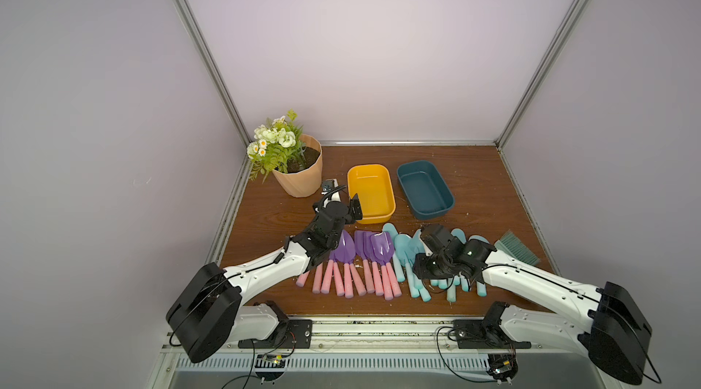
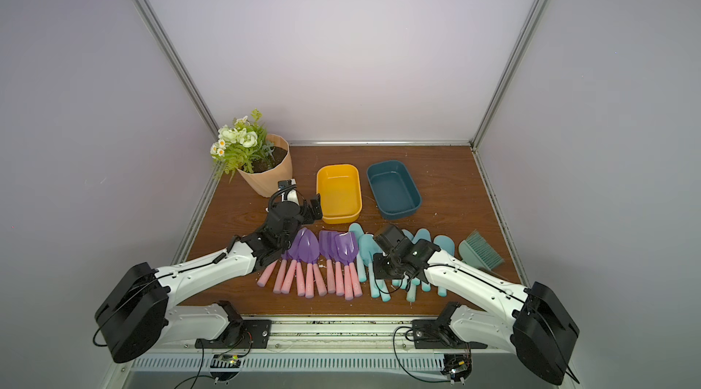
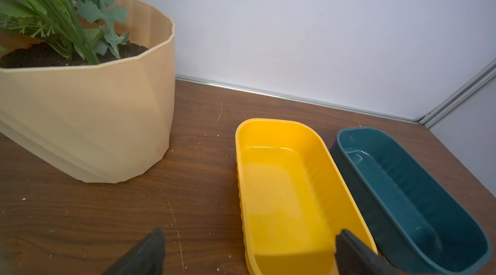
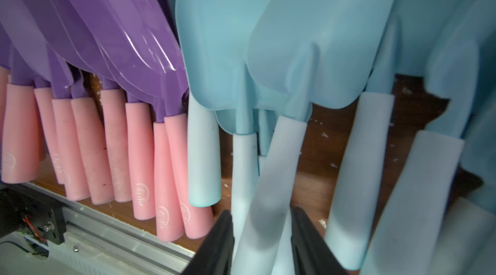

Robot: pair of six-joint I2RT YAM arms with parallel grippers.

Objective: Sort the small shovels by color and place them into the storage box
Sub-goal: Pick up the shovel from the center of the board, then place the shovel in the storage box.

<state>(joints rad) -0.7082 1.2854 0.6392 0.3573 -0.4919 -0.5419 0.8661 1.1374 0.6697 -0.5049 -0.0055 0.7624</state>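
Fingers [image 4: 222, 241] of the right gripper [image 4: 261, 220] straddle one aqua handle [image 4: 280, 166], and nothing is boxed yet!
The yellow box [image 1: 375, 218] and the teal box [image 1: 432, 214] sit empty mid-surface, while the purple shovels [image 1: 364, 250] and aqua shovels [image 1: 402, 250] all lie in a row along the near edge. The right arm reaches low over the aqua pile; whether its pinch has bitten cannot be told. The left gripper [image 3: 251, 233] hovers wide open at the yellow box's near-left corner.

The bench [image 1: 273, 216] is loaded with a flower pot [image 1: 299, 178], a yellow box [image 1: 379, 218], a teal box [image 1: 432, 213] and, in a front row, purple shovels [image 1: 379, 248], aqua shovels [image 1: 402, 250] and a green brush [image 1: 517, 248].
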